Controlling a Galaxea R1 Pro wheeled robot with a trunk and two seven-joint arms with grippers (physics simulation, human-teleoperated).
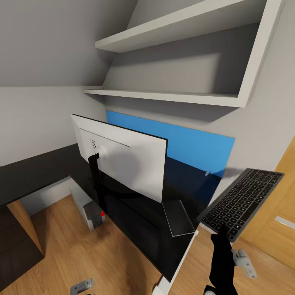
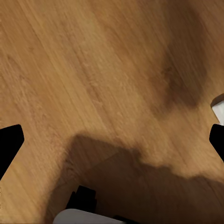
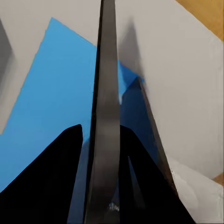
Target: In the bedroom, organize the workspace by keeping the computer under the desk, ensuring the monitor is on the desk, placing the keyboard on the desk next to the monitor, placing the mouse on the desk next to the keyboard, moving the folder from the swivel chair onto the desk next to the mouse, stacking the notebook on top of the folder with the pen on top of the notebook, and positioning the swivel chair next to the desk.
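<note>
Gripper on my right arm [image 3: 100,186] is clenched on the keyboard [image 1: 241,203], seen edge-on between the fingers in the right wrist view and held in the air just off the near corner of the surface [image 1: 24,176], tilted, not resting on anything. Gripper on my left arm [image 2: 112,140] hangs released and empty over the wood floor [image 2: 93,70], its two dark fingertips well apart.

Largest to smallest:
- Surface: the black L-shaped top with white legs runs along the grey wall beneath two white shelves [image 1: 172,96].
- Blue panel [image 1: 192,145]: fixed to the wall behind the surface.
- Monitor [image 1: 123,157]: upright on the surface, its white back toward me.
- Computer [image 1: 88,209]: grey tower on the floor under the surface.
- Clear stand [image 1: 178,217]: a small transparent piece near the corner of the surface, beside the monitor.

Progress, as I judge it: computer and monitor are already placed. The keyboard is not yet set down beside the monitor. Mouse, folder, notebook, pen and chair are yet to be handled.
</note>
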